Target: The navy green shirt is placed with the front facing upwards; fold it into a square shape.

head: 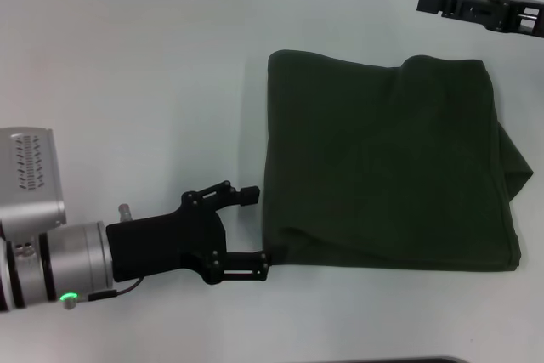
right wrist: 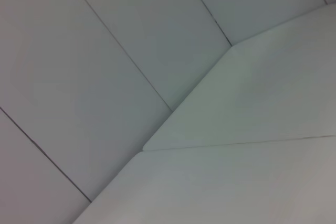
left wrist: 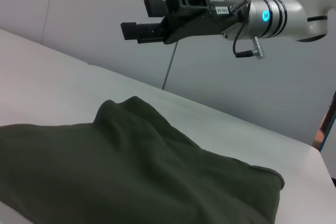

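Near the tabletop's (head: 127, 82) front left corner, the left gripper (head: 253, 231) is spread wide, its tips just beside the shirt's near left corner. Farther right, the green shirt (head: 382, 159) lies folded into a square. Up by the far right corner, the right gripper (head: 433, 0) hangs above, fingers a little apart, holding nothing.

Work surface: smooth, pale grey-white flat table (head: 153, 65), matte, seen in all three views. Rounded corner and a straight seam across the top visible in right wrist view (right wrist: 247, 145). Backdrop: light grey wall of flat panels (right wrist: 79, 77) divided by thin dark joint lines, standing behind table edge.
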You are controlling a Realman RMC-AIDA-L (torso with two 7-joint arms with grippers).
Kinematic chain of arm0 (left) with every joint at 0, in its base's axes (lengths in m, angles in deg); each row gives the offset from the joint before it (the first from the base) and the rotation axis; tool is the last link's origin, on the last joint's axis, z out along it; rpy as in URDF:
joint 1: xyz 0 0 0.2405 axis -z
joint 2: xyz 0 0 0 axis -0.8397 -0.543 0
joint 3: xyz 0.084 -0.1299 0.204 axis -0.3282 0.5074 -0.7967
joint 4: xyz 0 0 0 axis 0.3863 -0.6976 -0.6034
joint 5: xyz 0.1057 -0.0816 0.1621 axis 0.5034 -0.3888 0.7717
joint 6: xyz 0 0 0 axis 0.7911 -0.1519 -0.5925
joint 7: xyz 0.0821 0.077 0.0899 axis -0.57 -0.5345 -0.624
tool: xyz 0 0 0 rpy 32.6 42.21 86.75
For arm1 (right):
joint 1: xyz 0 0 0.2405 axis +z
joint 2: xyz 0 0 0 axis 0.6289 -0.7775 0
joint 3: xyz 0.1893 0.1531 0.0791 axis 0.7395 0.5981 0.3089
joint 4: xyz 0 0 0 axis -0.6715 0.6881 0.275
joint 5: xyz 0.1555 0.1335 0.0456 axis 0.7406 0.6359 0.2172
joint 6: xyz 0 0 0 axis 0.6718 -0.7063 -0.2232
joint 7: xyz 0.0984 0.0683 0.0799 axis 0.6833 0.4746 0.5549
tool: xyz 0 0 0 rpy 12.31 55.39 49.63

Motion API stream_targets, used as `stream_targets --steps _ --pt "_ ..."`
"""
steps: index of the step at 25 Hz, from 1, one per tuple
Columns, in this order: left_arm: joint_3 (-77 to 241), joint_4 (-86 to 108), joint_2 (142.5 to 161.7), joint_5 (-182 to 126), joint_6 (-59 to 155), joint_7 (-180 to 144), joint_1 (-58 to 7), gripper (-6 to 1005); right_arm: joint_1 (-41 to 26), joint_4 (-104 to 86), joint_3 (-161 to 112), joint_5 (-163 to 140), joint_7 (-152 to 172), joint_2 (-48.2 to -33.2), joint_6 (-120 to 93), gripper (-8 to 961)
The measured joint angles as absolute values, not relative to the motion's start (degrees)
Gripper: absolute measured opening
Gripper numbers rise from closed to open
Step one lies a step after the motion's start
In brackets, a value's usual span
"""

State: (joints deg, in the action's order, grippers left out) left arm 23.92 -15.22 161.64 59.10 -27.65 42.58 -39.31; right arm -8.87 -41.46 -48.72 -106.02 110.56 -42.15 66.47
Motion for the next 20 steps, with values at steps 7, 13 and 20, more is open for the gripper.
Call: stream_targets --steps 7,13,20 --pt "23.9 -13.8 161.80 58.9 -24.8 41.2 -39.2 950 -9.0 -41.6 -48.7 -106.0 110.8 -42.15 66.9 706" --pt "24.0 -12.1 161.80 57.6 -24.0 39.3 -38.9 949 -8.9 -41.5 -48.7 -106.0 111.0 -42.21 66.6 707" --pt "23.8 -11.9 161.80 57.3 -24.6 39.1 -38.8 949 -8.9 -41.5 -48.7 -106.0 111.5 -42.26 66.6 707"
